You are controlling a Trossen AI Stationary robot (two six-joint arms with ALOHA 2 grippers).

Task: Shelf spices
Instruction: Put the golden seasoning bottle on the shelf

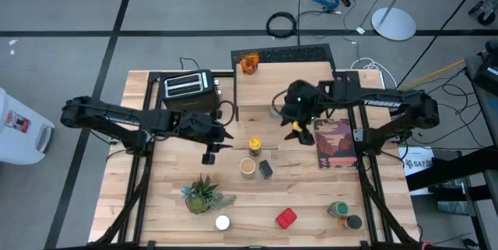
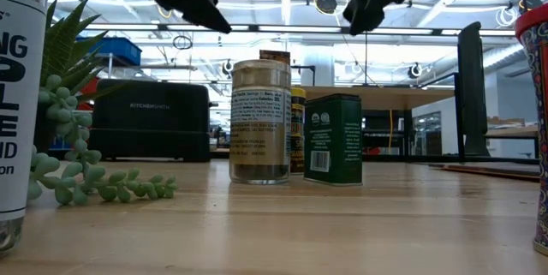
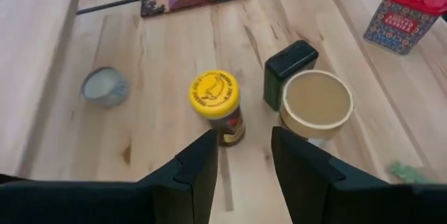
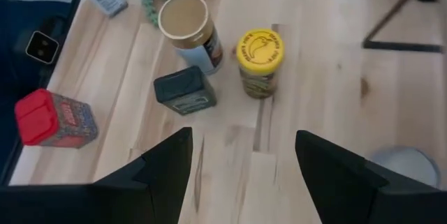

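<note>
Yellow-lidded jar (image 3: 215, 103) below left gripper (image 3: 243, 155)

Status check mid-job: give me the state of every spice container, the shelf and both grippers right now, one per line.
Amber jar: upright on the shelf.
Yellow-lidded jar: upright on the table, lid on.
Tan-lidded jar: upright on the table.
Dark square tin: upright, beside the tan-lidded jar.
Red tin: on the table, near edge.
White-capped shaker: on the table, capped.
Left gripper: open, empty, above the yellow-lidded jar.
Right gripper: open, empty.

My open pincer (image 4: 241, 165) above the spices

Yellow-lidded jar (image 4: 260, 62), tan-lidded jar (image 4: 187, 30), dark square tin (image 4: 184, 90) cluster together; red tin (image 4: 54, 118) stands apart.
</note>
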